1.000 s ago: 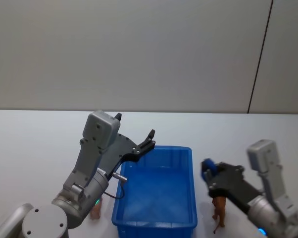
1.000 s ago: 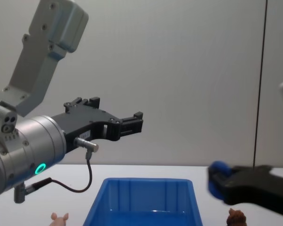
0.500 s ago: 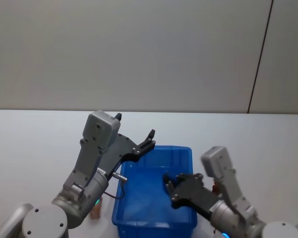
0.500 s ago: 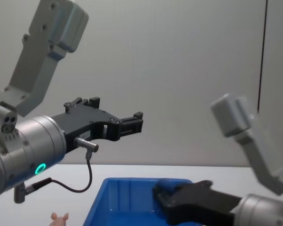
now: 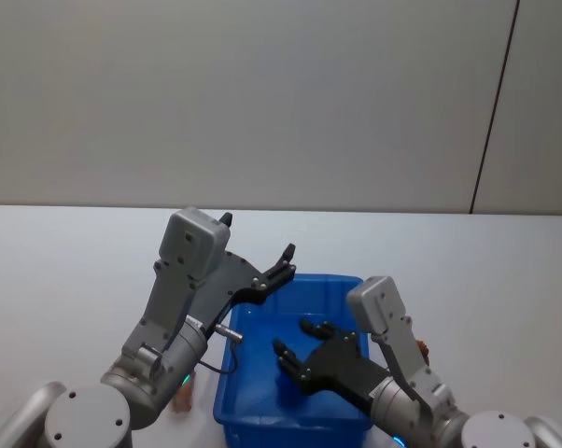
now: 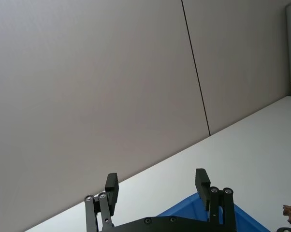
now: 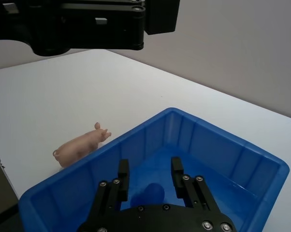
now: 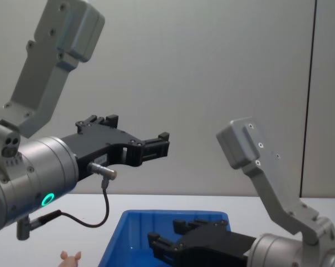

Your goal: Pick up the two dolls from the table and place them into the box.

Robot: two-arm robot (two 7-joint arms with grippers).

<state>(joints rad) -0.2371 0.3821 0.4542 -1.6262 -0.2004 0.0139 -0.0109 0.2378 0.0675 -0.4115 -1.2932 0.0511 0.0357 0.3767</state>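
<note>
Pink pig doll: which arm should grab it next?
Left, likely. The pink pig lies on the table off the box's left side. The left gripper is open and empty, raised above that edge. The right gripper, open, hangs over the box's inside, with the box wall between it and the pig.

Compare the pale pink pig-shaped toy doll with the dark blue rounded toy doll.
Shape: the pink pig doll is long-bodied with ears and snout; the dark blue doll is rounded. Place: the pig doll lies on the white table outside the bright blue plastic box; the blue doll sits on the box floor under the open right gripper. Shared: both small, neither gripped; the left gripper is open above the box.
</note>
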